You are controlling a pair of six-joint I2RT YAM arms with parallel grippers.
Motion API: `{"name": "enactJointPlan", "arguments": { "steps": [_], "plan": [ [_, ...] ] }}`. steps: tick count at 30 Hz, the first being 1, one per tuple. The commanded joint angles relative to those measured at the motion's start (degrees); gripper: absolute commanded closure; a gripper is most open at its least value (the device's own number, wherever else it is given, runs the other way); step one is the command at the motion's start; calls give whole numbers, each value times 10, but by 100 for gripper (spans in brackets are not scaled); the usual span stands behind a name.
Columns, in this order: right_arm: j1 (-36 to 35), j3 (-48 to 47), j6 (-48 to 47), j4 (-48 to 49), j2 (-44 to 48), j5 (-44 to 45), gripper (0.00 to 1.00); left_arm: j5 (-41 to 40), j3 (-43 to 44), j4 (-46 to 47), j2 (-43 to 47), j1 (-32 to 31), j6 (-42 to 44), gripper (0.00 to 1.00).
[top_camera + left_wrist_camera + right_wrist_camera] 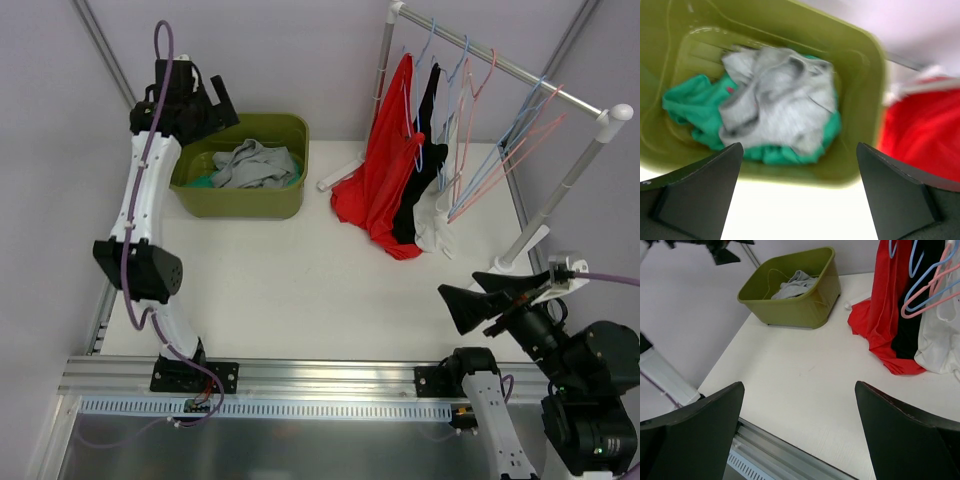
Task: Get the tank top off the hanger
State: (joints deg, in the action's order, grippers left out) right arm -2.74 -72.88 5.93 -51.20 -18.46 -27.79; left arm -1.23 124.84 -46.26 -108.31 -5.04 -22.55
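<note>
I see the white desk (280, 290), with the clothes rack (520, 72) along its far right. The green bin (240, 202) sits far left with a grey garment (255, 165) inside. The red tank top (385, 170) hangs from the rack's left end, its hem pooled on the desk. My left hand (799, 147) hovers over the bin, spread wide and empty. My right hand (800, 385), near right, also gapes, holding nothing.
</note>
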Motion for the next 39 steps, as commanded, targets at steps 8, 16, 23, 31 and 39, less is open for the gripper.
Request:
{"name": "enactJointPlan", "arguments": {
  "steps": [8,16,23,31,39],
  "plan": [
    [-3,-131,-19,58,-229,83,12,142,-394,6,469,-30,-35,1],
    [-3,-248,-84,51,-421,235,42,180,-611,7,724,-30,12,1],
    [-3,-341,-104,73,-551,295,48,171,-708,15,815,-30,51,1],
    [-6,-358,-98,121,-640,305,56,164,-750,31,851,-33,33,1],
    [-6,-354,-95,149,-679,317,58,172,-755,37,847,-38,31,1]
  ]
}}
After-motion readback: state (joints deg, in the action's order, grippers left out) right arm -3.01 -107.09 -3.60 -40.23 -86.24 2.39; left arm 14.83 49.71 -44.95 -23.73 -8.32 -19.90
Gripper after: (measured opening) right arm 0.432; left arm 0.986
